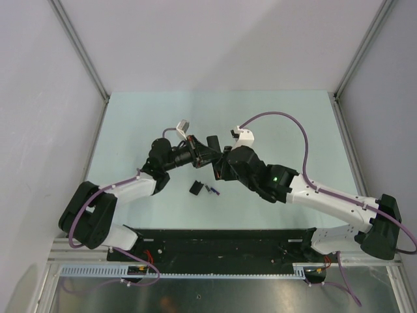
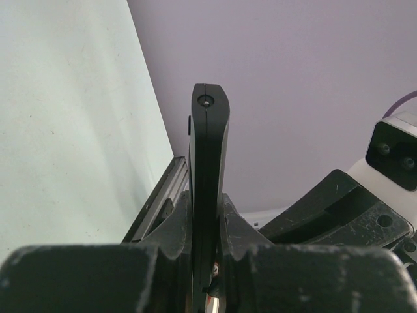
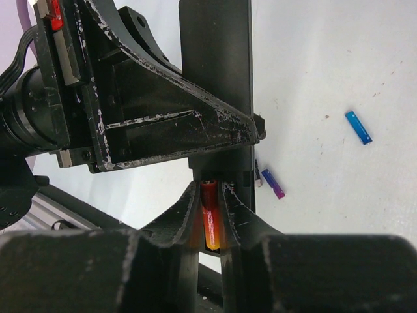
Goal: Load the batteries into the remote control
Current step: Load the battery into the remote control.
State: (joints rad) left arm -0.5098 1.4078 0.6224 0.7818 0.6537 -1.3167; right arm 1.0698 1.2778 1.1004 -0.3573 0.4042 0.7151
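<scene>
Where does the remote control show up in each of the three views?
Top external: remote control small and dark, just above picture centre.
Left wrist: remote control upright, edge-on, mid-frame.
Right wrist: remote control is the black bar, top centre, above the red-orange battery.
Shared landmark: the left gripper clamped on it.

Arms: left arm [image 1: 127, 189] and right arm [image 1: 329, 195], white shells with black joints and bases.
Cables: a purple cable [image 1: 301, 134] loops along each arm.
Light: small green light [image 1: 275, 176] on the right arm.
Left gripper [image 1: 205, 155]: black, edges scuffed pale.
Wrist camera [image 1: 244, 137]: white housing.
</scene>
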